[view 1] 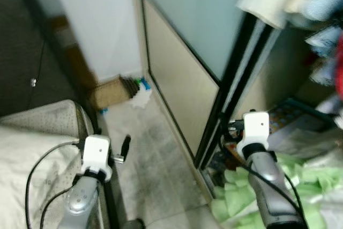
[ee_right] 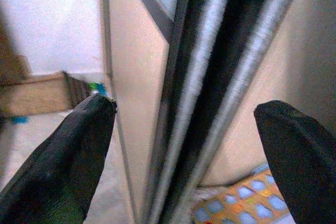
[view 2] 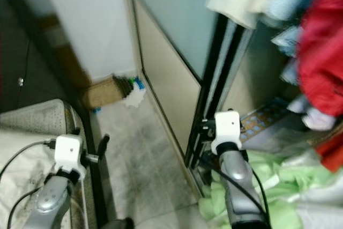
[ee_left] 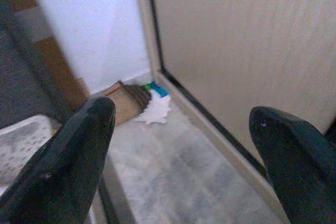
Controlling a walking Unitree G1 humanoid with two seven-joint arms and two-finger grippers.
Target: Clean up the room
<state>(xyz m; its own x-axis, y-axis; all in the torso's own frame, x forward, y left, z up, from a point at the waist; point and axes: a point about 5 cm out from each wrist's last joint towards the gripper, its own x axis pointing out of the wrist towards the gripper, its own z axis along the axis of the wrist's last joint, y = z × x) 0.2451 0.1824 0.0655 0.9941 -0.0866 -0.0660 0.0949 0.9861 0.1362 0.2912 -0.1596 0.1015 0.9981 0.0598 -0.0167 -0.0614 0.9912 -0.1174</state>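
Observation:
My left gripper point(ee_left: 181, 111) is open, held well above the pale floor point(view 1: 144, 148) beside the bed. Ahead of it, by the wall, lie a crumpled white wad point(ee_left: 155, 111) and a flat brown cardboard box point(view 1: 110, 92) with green and blue bits next to it. My right gripper point(ee_right: 186, 107) is also open and points at the dark edge of the sliding closet door point(view 1: 214, 132). A heap of light green cloth point(view 1: 268, 197) lies on the closet floor under my right arm. Nothing is between either pair of fingers.
A bed with a patterned cover point(view 1: 37, 143) stands at my left, with its dark frame next to my left arm. Clothes hang in the closet, among them a red garment point(view 2: 321, 46). A patterned box point(view 1: 284, 119) and papers lie behind the green heap.

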